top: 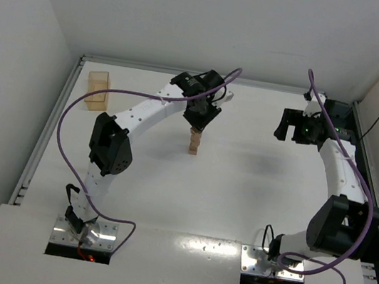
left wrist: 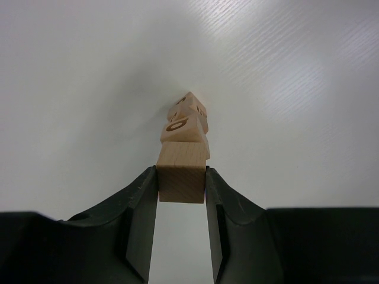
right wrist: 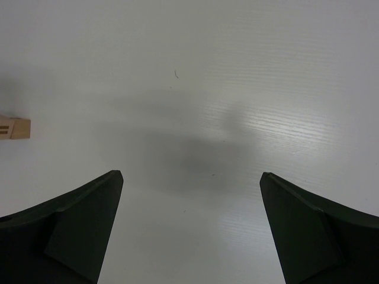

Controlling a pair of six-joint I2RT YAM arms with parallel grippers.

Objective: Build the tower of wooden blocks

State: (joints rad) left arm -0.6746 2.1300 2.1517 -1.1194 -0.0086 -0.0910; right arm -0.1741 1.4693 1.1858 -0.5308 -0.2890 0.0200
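Atop the narrow light-tan wooden cube tower (top: 194,143), your left gripper (left wrist: 180,174) pinches the top cube (left wrist: 181,186) to seat it squarely, right gripper (right wrist: 190,174) spread.

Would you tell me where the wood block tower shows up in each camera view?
Top external: the tower stands centre, slightly left, under the left gripper.
Left wrist: dead centre, its top cube between the fingers.
Right wrist: only a tan sliver at the left edge, probably the tower.
Shared landmark: the white table.
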